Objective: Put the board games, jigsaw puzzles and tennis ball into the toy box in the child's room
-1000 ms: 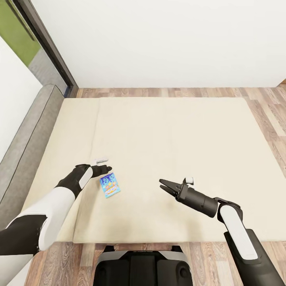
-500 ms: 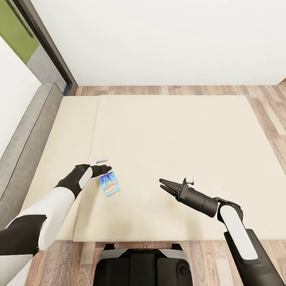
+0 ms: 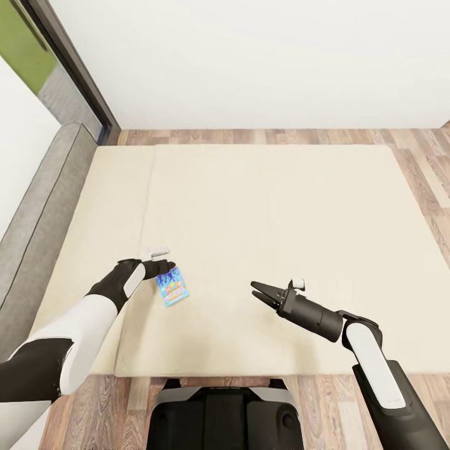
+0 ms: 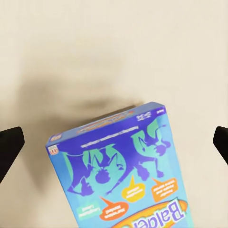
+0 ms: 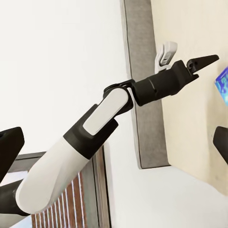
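One board game, a small blue box with cartoon art, lies flat on the beige bed near its front left part. My left gripper hovers just over the box's far end and is open. In the left wrist view the board game sits between the two wide-spread fingertips without touching either. My right gripper hangs open over bare mattress, well right of the box. The right wrist view looks across at the left arm and a sliver of the board game.
A grey headboard runs along the bed's left side, with a dark-framed window behind it. White wall stands at the back. Wood-plank floor borders the bed on the far, right and near sides. My base is at the bed's front edge.
The whole picture has shifted: bed and box sit slightly higher in the head view, so the camera moved. Both arms keep their pose; the box now lies a little closer under the left gripper.
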Controlling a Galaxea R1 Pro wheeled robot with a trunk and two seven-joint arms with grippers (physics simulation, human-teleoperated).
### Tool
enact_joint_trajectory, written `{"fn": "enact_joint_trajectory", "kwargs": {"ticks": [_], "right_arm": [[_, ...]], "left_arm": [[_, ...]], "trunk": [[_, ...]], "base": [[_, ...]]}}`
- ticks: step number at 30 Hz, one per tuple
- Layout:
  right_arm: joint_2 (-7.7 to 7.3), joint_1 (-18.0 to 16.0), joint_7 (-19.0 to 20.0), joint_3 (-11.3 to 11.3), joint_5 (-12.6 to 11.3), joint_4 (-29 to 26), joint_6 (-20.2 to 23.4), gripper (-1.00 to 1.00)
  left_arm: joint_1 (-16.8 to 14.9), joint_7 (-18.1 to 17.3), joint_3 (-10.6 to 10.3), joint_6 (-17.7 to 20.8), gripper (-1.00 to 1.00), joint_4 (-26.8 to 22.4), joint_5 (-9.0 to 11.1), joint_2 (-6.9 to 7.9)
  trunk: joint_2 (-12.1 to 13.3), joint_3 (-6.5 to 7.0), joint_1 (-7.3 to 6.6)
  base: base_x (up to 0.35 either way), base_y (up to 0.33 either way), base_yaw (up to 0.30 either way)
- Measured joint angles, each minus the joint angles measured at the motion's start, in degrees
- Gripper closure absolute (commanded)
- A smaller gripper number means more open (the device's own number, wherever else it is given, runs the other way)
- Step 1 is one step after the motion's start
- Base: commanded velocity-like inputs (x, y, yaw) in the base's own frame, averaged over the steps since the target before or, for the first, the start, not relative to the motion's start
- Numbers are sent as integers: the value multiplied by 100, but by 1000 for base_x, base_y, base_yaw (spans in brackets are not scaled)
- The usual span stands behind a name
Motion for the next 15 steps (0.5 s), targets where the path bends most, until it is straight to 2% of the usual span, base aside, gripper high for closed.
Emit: {"fn": "enact_joint_trajectory", "kwargs": {"ticks": [15], "right_arm": [[1,0,-1,0,0,0,0,-100]], "left_arm": [[17,-51,0,8,-100,9,18,-1]], "trunk": [[0,-126,0]], "base": [[0,0,0]]}}
